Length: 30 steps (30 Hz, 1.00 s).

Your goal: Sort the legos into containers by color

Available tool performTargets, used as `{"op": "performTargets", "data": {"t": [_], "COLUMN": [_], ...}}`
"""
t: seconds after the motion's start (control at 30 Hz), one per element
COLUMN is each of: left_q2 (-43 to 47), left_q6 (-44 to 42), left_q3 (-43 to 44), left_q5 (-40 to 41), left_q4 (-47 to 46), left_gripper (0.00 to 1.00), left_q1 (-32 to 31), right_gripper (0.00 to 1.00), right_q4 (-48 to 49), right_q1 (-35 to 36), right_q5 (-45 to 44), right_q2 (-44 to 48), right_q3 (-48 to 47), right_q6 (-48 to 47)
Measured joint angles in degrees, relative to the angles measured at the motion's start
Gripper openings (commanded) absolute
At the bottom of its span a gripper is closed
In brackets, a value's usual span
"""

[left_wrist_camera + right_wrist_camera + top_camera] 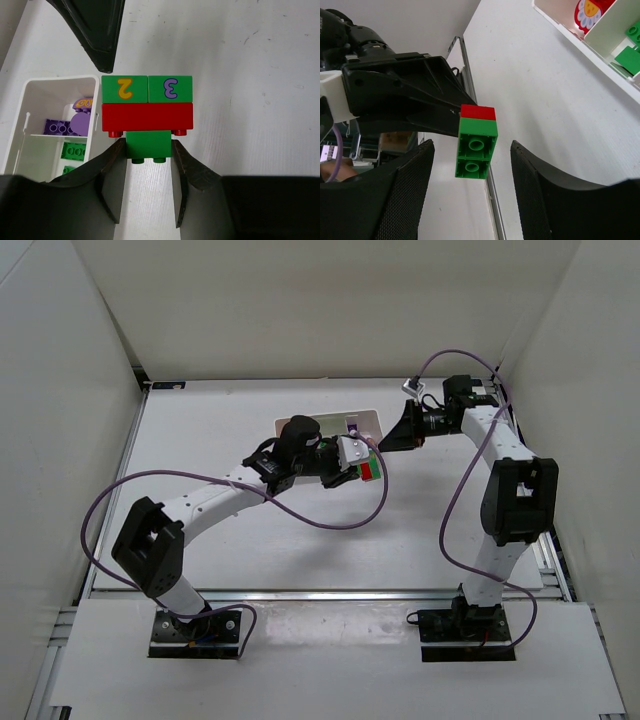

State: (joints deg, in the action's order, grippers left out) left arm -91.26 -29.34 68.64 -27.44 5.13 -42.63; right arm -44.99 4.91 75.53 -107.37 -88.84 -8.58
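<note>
My left gripper (148,152) is shut on a small green brick (147,142) at the base of a stack. Above it sit a long red brick (147,116) and two green bricks marked 2 (124,88) and 3 (170,88). From above, the stack (368,469) hangs just off the tip of the left gripper (347,462), near the white tray (368,419). My right gripper (470,147) is open, with the stack's green end (476,149) between its spread fingers without touching; from above it (392,438) points at the stack from the right.
The tray's compartments (22,115) hold purple bricks (60,126) and green bricks (74,150). In the right wrist view the tray (590,47) shows a red flower piece (587,12) and green bricks (634,31). Purple cables loop over the table.
</note>
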Motion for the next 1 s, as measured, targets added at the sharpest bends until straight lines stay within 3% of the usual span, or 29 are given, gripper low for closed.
{"op": "performTargets", "data": {"t": [0.6, 1.0], "left_q2": [0.2, 0.2], "left_q6": [-0.02, 0.0], "left_q3": [1.6, 1.68], "left_q5": [-0.13, -0.44], "left_q4": [-0.74, -0.81], "left_gripper": [0.12, 0.12], "left_q1": [1.36, 1.49], "right_gripper": [0.54, 0.5], "right_q4": [-3.26, -0.83], "right_q1": [4.76, 4.83], "right_q5": [-0.79, -0.11], "right_q2": [-0.76, -3.45], "right_q3": [-1.4, -3.39], "right_q6": [-3.85, 0.85]}}
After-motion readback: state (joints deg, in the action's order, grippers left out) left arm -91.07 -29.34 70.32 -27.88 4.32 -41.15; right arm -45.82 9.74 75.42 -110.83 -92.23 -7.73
